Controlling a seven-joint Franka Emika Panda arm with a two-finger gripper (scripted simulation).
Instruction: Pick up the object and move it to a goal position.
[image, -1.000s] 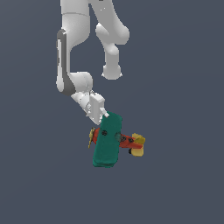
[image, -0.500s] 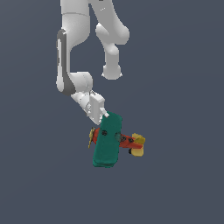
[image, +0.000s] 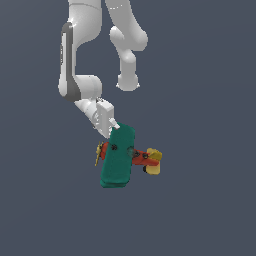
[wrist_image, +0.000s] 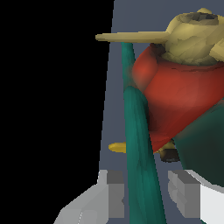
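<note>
Fingers (wrist_image: 114, 194) clamped on edge of teal wing of toy biplane (image: 118, 156), one pad each side, seen in wrist view. Gripper (image: 116, 126) at wing's upper end, arm (image: 80, 60) rising above it. Red fuselage, yellow tail toward exterior view's right of wing, yellow propeller on opposite side. Plain grey backdrop.

biplane (image: 117, 159) below arm | pincer (wrist_image: 146, 199) straddling wing edge | tail toward exterior view's right
</note>
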